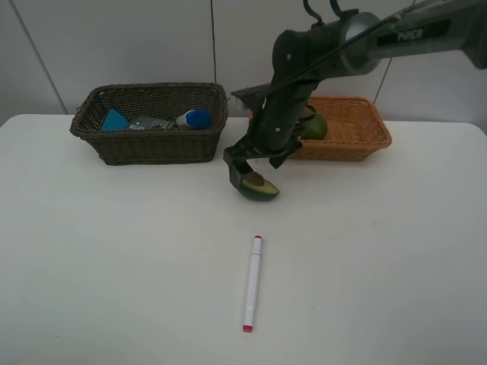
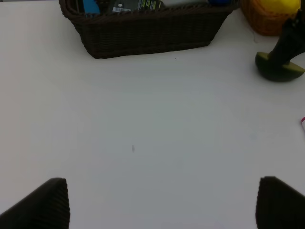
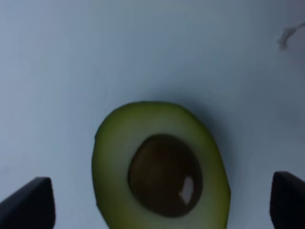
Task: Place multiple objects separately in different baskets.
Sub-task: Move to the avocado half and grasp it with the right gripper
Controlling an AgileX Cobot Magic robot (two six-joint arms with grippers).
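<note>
The white pink-tipped marker [image 1: 253, 283] is seen nearest, laid lengthwise on the table [image 1: 114, 266]. Beyond it, the halved avocado [image 1: 260, 188] is rested on the table cut face up, pit showing. It is flanked by the widely spread fingers of the right gripper [image 3: 158, 202] and touched by neither. The left gripper [image 2: 162, 207] is likewise held wide over bare table. Farther back, the white blue-capped bottle [image 1: 195, 118] is contained in the dark brown basket [image 1: 152, 148], and the green round fruit [image 1: 313, 127] in the orange-tan basket [image 1: 358, 144].
</note>
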